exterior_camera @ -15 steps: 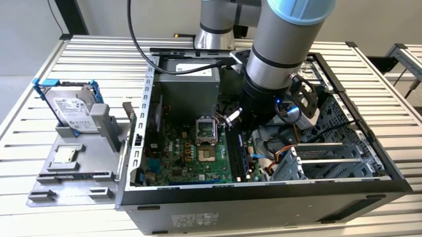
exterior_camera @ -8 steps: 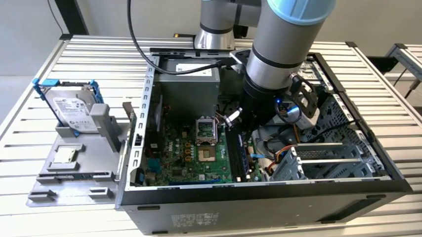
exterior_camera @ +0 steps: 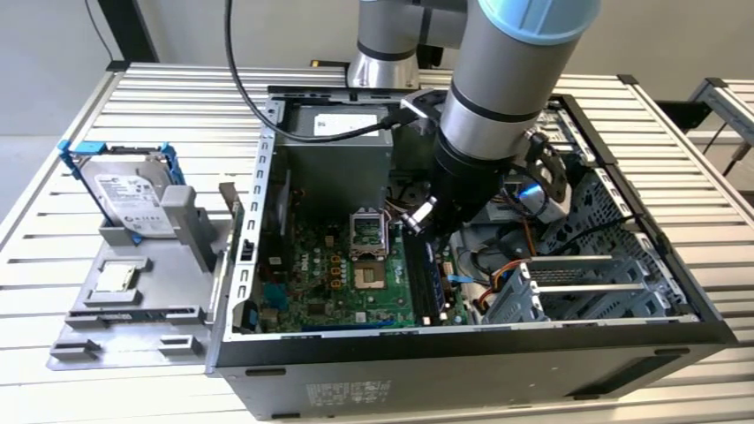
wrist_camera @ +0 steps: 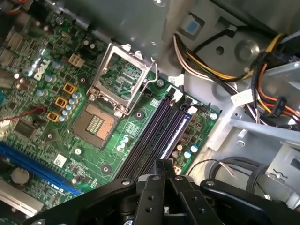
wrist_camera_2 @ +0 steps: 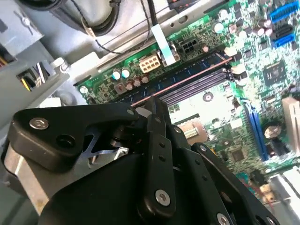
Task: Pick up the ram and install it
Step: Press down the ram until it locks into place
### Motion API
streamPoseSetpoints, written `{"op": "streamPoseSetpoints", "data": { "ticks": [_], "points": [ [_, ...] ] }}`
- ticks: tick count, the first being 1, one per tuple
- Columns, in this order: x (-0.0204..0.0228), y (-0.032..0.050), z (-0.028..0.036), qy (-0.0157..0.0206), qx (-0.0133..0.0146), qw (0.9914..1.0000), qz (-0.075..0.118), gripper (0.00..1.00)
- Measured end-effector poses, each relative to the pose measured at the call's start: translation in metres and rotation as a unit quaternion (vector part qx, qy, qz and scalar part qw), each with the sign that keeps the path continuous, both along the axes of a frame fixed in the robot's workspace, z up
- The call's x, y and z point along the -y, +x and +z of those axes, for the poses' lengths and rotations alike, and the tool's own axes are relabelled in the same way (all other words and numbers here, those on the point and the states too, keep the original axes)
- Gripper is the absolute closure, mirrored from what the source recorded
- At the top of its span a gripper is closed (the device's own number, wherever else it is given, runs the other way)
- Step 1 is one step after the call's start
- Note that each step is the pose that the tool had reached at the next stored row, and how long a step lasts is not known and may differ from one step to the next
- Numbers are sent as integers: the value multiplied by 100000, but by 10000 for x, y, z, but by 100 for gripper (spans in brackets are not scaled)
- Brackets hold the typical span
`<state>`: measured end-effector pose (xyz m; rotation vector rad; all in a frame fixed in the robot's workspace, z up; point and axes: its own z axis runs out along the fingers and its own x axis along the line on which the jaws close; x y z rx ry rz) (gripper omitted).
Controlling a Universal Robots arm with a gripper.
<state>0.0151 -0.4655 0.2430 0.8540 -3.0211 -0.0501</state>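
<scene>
- ram point(wrist_camera: 176, 136) is a thin, dark-blue board stick lying along the outermost of the long black memory slots point(wrist_camera: 149, 137), directly ahead of the gripper point(wrist_camera: 163, 165); its near end runs up to the fingertips.
- gripper fingers look pressed together, with nothing visibly pinched between them, and their tips hover at or on the stick's near end.
- it is likely very light and stiff, but brittle. the chips and the gold contact edge are best left untouched, so the long top edge or the short ends seem the sensible places to hold or press.
- smooth, flat faces would probably slip under a loose pinch, and uneven pressure could tilt it in the slot.
- beyond the slots from the gripper, the green motherboard point(wrist_camera: 56, 136) is crowded with small capacitors and an open metal cpu socket point(wrist_camera: 96, 124).
- on the other side, bundled plastic-sheathed cables point(wrist_camera: 206, 65) cross bare grey sheet-metal of the case.
</scene>
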Motion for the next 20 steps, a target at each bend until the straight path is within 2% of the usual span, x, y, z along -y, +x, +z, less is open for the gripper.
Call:
{"op": "streamPoseSetpoints", "data": {
  "ticks": [1,7,10,12,14,18,20],
  "points": [
    [0,0,0,0,0,99992,1256,100],
    [0,0,-2,1,-1,99882,4849,100],
    [0,0,-2,-1,0,99775,6706,100],
    [0,0,-2,1,6,99662,8221,100],
    [0,0,-2,-2,18,99492,10063,100],
    [0,0,-2,-6,92,99042,13811,100],
    [0,0,-2,-4,116,98636,16460,100]
  ]
}}
